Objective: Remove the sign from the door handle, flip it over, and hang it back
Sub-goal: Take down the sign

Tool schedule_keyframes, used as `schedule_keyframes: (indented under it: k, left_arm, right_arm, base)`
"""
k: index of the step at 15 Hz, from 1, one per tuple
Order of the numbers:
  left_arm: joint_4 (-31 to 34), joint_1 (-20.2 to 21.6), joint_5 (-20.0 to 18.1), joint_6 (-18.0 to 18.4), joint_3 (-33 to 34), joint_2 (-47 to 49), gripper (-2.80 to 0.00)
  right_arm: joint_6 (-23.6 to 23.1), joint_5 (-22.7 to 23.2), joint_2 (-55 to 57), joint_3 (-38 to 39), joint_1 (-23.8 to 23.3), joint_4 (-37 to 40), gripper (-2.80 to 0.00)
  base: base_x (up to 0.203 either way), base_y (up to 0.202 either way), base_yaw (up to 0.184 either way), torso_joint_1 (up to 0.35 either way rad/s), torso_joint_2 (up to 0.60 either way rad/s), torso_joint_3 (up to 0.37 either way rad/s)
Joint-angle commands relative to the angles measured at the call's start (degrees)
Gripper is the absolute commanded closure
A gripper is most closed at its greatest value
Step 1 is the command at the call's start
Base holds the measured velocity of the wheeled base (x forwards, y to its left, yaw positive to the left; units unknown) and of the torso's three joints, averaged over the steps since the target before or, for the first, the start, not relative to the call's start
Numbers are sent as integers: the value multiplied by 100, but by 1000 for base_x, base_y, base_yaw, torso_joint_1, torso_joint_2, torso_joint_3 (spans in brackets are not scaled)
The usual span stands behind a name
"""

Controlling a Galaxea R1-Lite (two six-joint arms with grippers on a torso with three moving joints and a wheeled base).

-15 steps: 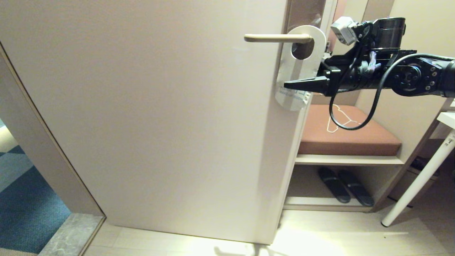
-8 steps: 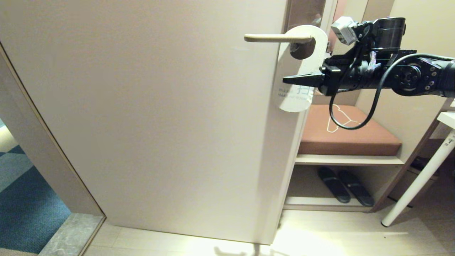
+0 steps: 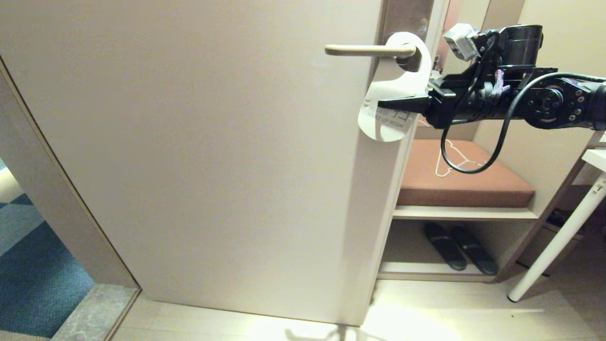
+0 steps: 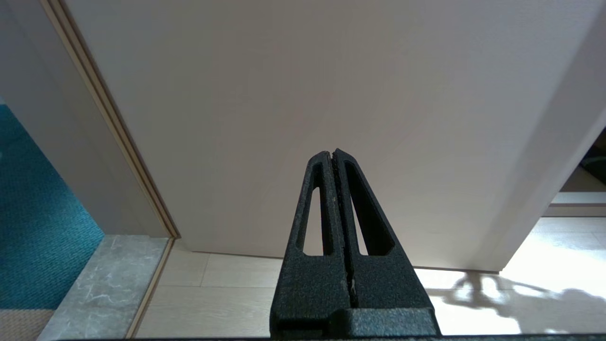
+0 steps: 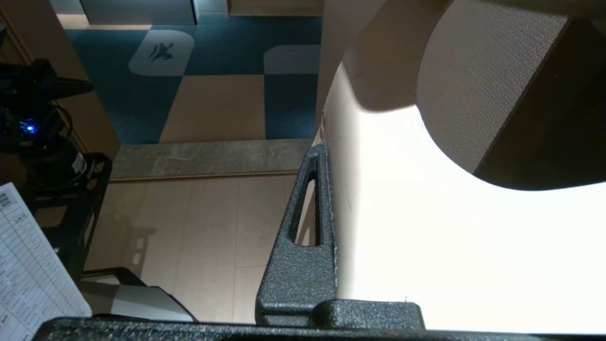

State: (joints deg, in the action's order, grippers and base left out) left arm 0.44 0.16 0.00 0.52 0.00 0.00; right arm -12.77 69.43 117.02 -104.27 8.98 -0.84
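Observation:
The sign (image 3: 394, 78) shows its white face with faint lettering. Its oval hole is still round the beige door handle (image 3: 364, 49), and it hangs tilted with its lower end swung out from the cream door (image 3: 213, 142). My right gripper (image 3: 382, 102) reaches in from the right and is shut on the sign's lower half. In the right wrist view the sign (image 5: 426, 237) is a bright white sheet against one black finger (image 5: 312, 227); the other finger is hidden behind it. My left gripper (image 4: 333, 154) is shut and empty, low before the door, out of the head view.
A bench with a brown cushion (image 3: 454, 175) stands right of the door, with dark slippers (image 3: 459, 253) on the shelf below. A white table leg (image 3: 558, 241) is at far right. Blue carpet (image 3: 33, 274) lies beyond the door frame at left.
My right gripper has risen a little, carrying the sign's lower end up and to the left. The sign has tilted and its top has stayed in place on the handle.

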Motion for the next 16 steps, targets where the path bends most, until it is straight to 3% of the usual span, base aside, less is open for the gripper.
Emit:
schedule_keyframes:
  k: [1, 16]
  left_arm:
    - [0, 2, 0, 0, 0, 9, 0]
    - [0, 2, 0, 0, 0, 9, 0]
  right_arm:
    - [-28, 36, -50, 163, -10, -3, 0]
    - [-94, -298, -232, 794, -14, -276, 0]
  base:
    - [0, 0, 0, 0, 0, 0]
    - [0, 0, 0, 0, 0, 0]
